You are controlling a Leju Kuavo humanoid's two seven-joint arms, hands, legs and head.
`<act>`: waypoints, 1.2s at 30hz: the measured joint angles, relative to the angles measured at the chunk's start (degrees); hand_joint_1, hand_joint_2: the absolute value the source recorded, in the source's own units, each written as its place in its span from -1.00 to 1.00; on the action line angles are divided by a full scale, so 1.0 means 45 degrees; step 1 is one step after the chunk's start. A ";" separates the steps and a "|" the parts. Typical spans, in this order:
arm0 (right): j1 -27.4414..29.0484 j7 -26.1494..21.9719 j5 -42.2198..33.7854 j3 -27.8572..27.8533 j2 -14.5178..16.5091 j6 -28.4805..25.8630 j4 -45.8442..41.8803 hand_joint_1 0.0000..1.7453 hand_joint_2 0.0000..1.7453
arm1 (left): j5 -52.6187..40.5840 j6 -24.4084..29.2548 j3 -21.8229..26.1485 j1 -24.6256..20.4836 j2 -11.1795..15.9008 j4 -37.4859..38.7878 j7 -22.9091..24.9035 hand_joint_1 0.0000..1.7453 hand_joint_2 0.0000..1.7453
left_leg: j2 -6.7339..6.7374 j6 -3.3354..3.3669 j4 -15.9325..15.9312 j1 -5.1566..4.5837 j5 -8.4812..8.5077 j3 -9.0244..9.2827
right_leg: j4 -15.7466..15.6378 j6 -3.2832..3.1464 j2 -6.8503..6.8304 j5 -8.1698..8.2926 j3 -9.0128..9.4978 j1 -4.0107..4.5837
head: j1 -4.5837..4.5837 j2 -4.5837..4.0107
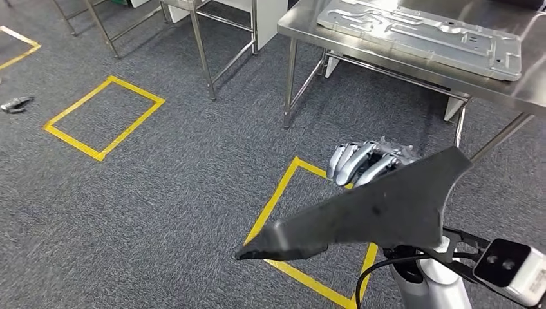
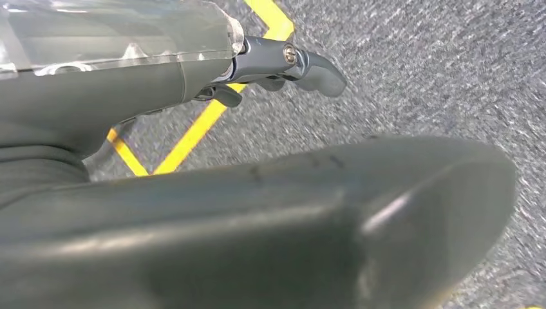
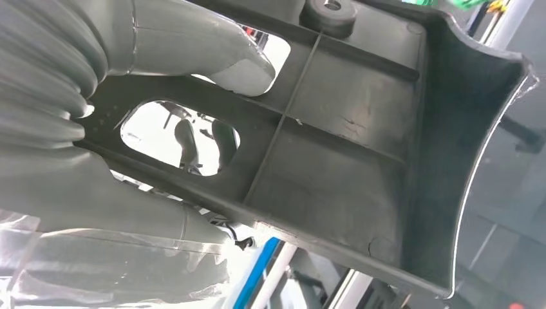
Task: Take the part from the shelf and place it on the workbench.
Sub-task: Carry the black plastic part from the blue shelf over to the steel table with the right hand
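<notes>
A black plastic part [image 1: 380,209], long and flared at one end, hangs level over the grey carpet in the head view. My right hand [image 1: 367,161] grips it, silver fingers curled over its far edge. In the right wrist view the thumb [image 3: 212,58] presses on the part's ribbed inner side [image 3: 335,161], beside a cut-out hole. The left wrist view has my left hand's smooth thumb close by. My left hand [image 2: 283,61] has its fingers stretched out over the carpet, far from the part. The steel workbench [image 1: 534,90] stands ahead at the upper right.
A large grey metal plate [image 1: 425,35] lies on the workbench. Yellow tape squares [image 1: 103,119] mark the carpet, one under the part [image 1: 277,193]. Legs of another steel table [image 1: 203,55] stand at the back. The fingertips of my left hand show at the far left.
</notes>
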 joint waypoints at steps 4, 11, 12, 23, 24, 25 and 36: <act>-0.0196 -0.0040 -0.0086 -0.0136 -0.0004 0.0024 0.0231 0.46 1.00 | -0.0045 -0.0016 -0.0087 0.0002 -0.0005 0.0000 0.0000 -1.00 -1.00 | 0.0583 0.0315 -0.0141 -0.0008 0.0071 0.0054 | 0.1749 0.0185 -0.1151 -0.0965 -0.0849 0.0012 | 0.0109 -0.0001; -0.0848 0.0090 -0.0364 -0.0178 0.0076 0.0025 0.0715 0.46 1.00 | 0.0144 -0.0115 -0.0100 -0.0080 -0.0012 0.0000 -0.0078 -1.00 -1.00 | 0.1608 0.0249 -0.0131 -0.0127 -0.0091 0.0199 | 0.0775 0.0011 -0.2083 -0.0102 -0.0352 0.0134 | 0.0115 0.0000; -0.0960 0.0122 -0.0386 -0.0178 0.0118 0.0007 0.0772 0.46 1.00 | 0.0132 -0.0142 -0.0102 -0.0096 -0.0029 0.0000 -0.0091 -1.00 -1.00 | 0.1715 0.0194 -0.0130 -0.0158 -0.0126 0.0229 | 0.0236 -0.0071 -0.2294 0.0021 -0.0083 0.0217 | 0.0109 0.0000; -0.0767 0.0055 -0.0386 -0.0216 0.0200 -0.0084 0.0924 0.46 1.00 | -0.0013 -0.0027 -0.0254 -0.0057 -0.0034 0.0005 -0.0016 -1.00 -1.00 | 0.0794 -0.0236 0.3537 -0.0133 -0.1734 -0.1476 | -0.0218 -0.0501 -0.1016 0.0085 0.0147 0.0138 | 0.0050 0.0000; -0.0709 -0.0002 -0.0384 -0.0217 0.0200 -0.0078 0.0930 0.46 1.00 | 0.0001 0.0013 -0.0253 -0.0047 -0.0028 0.0005 0.0010 -1.00 -1.00 | 0.0758 -0.0234 0.3059 -0.0120 -0.1291 -0.1340 | -0.0181 -0.0481 -0.0835 0.0065 0.0152 0.0126 | 0.0048 0.0000; -0.0664 -0.0052 -0.0374 -0.0219 0.0200 -0.0072 0.0932 0.46 1.00 | 0.0012 0.0067 -0.0254 -0.0045 -0.0026 0.0005 0.0050 -1.00 -1.00 | 0.0625 -0.0223 0.2184 -0.0094 -0.0727 -0.1021 | -0.0128 -0.0442 -0.0660 0.0031 0.0155 0.0112 | 0.0048 0.0000; -0.0332 -0.0370 -0.0200 -0.0410 0.0157 -0.0045 0.0994 0.46 1.00 | 0.0324 0.0221 -0.0206 -0.0062 0.0073 0.0000 0.0147 -1.00 -1.00 | 0.0707 0.0419 -0.0116 -0.0055 0.0098 -0.0032 | 0.2749 0.0239 -0.1297 -0.1353 -0.1390 0.0047 | 0.0183 0.0000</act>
